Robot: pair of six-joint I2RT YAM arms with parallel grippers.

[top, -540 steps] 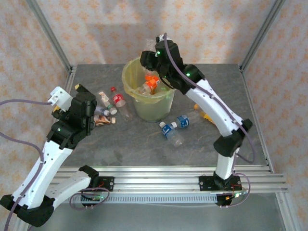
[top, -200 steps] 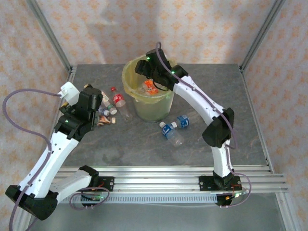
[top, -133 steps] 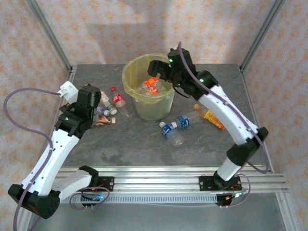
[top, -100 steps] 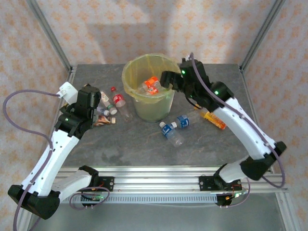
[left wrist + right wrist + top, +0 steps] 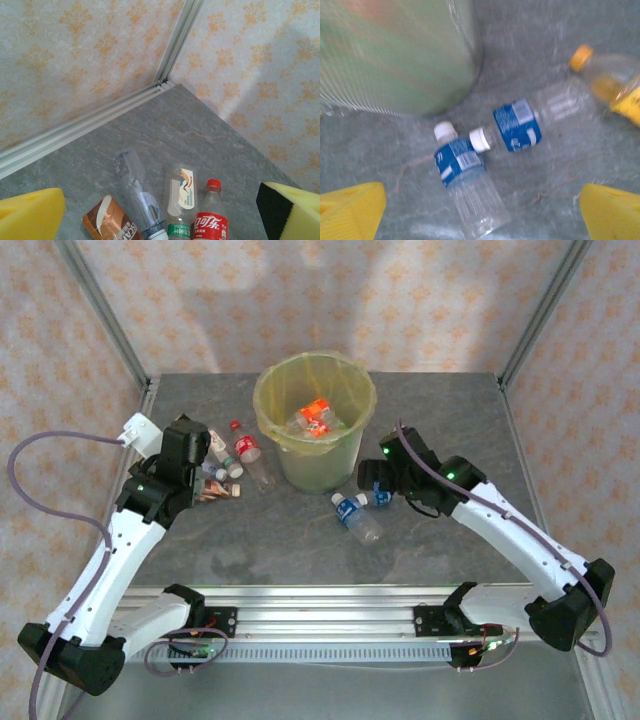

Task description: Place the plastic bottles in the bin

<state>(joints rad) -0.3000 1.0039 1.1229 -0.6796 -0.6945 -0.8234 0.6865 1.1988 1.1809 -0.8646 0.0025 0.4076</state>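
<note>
The bin (image 5: 283, 377) stands at the table's back middle, yellow bag inside, with an orange-labelled bottle (image 5: 317, 415) and other clear bottles in it. Two blue-labelled bottles (image 5: 460, 162) (image 5: 517, 125) lie in front of the bin, also visible from above (image 5: 355, 517). My right gripper (image 5: 373, 480) (image 5: 482, 217) hovers open over them, holding nothing. An orange-capped bottle (image 5: 610, 82) lies to their right. Left of the bin lie a red-labelled bottle (image 5: 212, 220) (image 5: 246, 448), a green-capped one (image 5: 181, 197), a clear white-capped one (image 5: 140, 192) and a brown-labelled one (image 5: 110, 222). My left gripper (image 5: 160, 222) (image 5: 207, 454) hangs open above these.
The bin wall (image 5: 395, 55) rises close at the upper left of the right wrist view. Metal frame posts (image 5: 105, 315) and patterned walls close in the table at the back and sides. Bare grey tabletop (image 5: 270, 550) lies in front of the bottles.
My right gripper opened over the bin and left the orange-labelled bottle inside. It then swung down and forward to the blue-labelled bottles. The left arm barely moved.
</note>
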